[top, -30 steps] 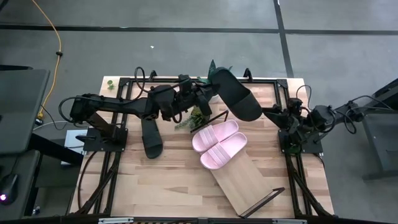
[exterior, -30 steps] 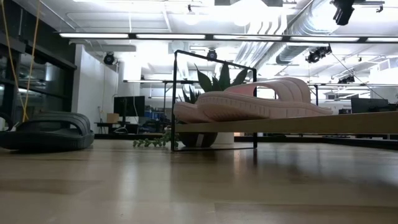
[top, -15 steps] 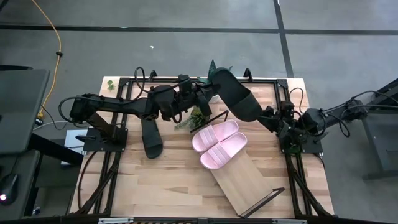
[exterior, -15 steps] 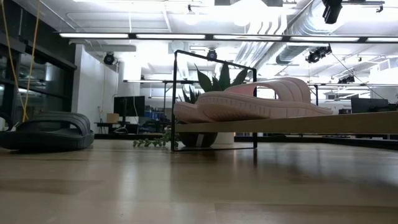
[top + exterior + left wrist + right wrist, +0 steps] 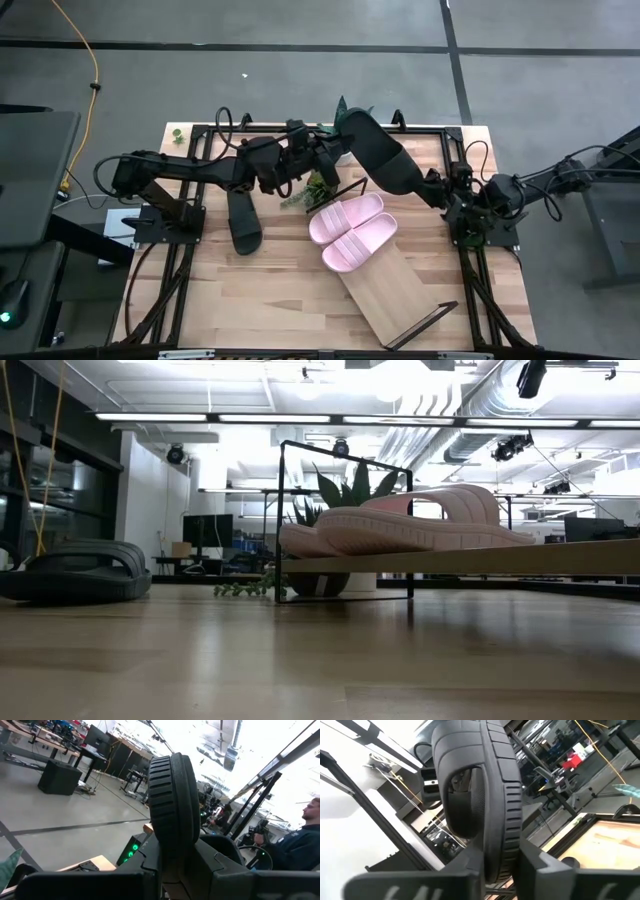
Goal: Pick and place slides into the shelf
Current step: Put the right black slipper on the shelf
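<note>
- The left gripper is clamped on the heel end of a black slide, holding it in the air above the far side of the table; its wrist view shows the ribbed sole edge pinched between its two fingers.
- The right gripper is closed on the same slide's opposite end, the sole edge squeezed between its fingers.
- The slide thus hangs between both arms, running from about 11 o'clock to 5 o'clock in the overhead view.
- At roughly 6 o'clock from it, two pink slides lie side by side, touching, on the far end of the shelf.
- The shelf lies diagonally across the table, its near wire end toward 5 o'clock.
- A second black slide rests flat on the table, well off at 9 o'clock from the pink pair.
- A small green plant sits just beside the shelf's far end.
</note>
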### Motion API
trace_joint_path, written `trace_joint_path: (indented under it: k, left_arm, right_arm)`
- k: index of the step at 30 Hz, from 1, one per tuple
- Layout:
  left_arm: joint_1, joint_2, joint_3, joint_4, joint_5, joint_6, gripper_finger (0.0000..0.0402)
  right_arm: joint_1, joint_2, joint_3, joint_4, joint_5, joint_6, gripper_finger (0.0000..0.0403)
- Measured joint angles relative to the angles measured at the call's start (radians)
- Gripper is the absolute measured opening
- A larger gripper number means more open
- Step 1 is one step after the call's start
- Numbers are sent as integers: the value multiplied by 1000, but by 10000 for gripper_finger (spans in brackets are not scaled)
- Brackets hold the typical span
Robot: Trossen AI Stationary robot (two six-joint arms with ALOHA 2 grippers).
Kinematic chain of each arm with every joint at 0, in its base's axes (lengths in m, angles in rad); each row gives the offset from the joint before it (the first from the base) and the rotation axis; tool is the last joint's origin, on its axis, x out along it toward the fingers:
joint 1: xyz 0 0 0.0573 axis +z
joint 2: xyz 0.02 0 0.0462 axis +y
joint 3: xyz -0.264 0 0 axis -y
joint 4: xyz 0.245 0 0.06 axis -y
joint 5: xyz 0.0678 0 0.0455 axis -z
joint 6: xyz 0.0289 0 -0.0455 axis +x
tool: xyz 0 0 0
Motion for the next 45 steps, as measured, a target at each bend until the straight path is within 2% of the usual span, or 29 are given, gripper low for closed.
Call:
trace_joint_path:
  k: [3, 6, 11, 16, 20, 25, 28, 36, 41, 45]
  left_arm:
    - [1, -1, 1, -13, 25, 0, 46]
    - [2, -2, 1, -18, 53, 0, 58]
    - [0, 0, 1, -67, 51, 0, 120]
    - [0, 4, 0, -139, 79, -13, 187]
    - [0, 4, 0, -179, 80, -26, 215]
    - [0, -4, -1, -198, 143, -26, 212]
    - [-1, -26, 0, -206, 188, -26, 196]
    - [-10, -121, -1, -358, 345, -26, 143]
    - [-23, -169, -1, -470, 360, -26, 115]
    - [-40, -190, 0, -513, 359, -27, 98]
  right_arm:
    - [0, 0, 0, -3, 2, -7, 23]
    - [1, 0, 0, -2, 10, -15, 19]
    - [1, -20, 6, -4, 74, -90, 18]
    - [0, -103, 43, -9, 145, -193, 17]
    - [1, -178, 72, -171, 157, -186, 17]
    - [1, -282, 136, -507, 147, -62, 16]
    - [1, -332, 181, -719, 83, 55, 16]
    - [1, -376, 278, -1137, -205, 347, 16]
    - [1, -373, 251, -1233, -389, 484, 16]
    - [2, -371, 207, -1271, -483, 536, 16]
